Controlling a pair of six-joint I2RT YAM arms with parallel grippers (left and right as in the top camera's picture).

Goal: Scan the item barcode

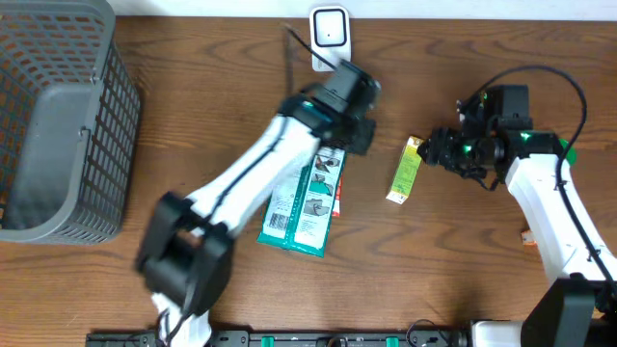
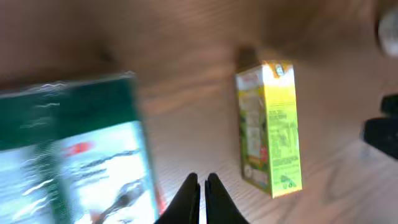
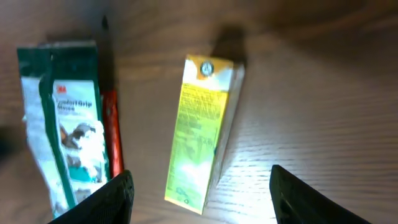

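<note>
A yellow-green carton [image 1: 406,171] lies flat on the wooden table, right of centre. It also shows in the left wrist view [image 2: 268,130] and the right wrist view [image 3: 202,134]. A green and white packet [image 1: 307,198] lies to its left, partly under my left arm. My left gripper [image 1: 359,140] hovers between the two items, its fingers [image 2: 191,194] shut on nothing. My right gripper [image 1: 436,150] stands open just right of the carton's top end. Its fingers [image 3: 115,199] hover above and to the right of the carton without touching it.
A white scanner [image 1: 329,39] stands at the back edge. A grey plastic basket [image 1: 58,125] fills the far left. A thin red item [image 3: 110,134] lies beside the packet [image 3: 59,118]. A small orange object [image 1: 528,238] sits by the right arm.
</note>
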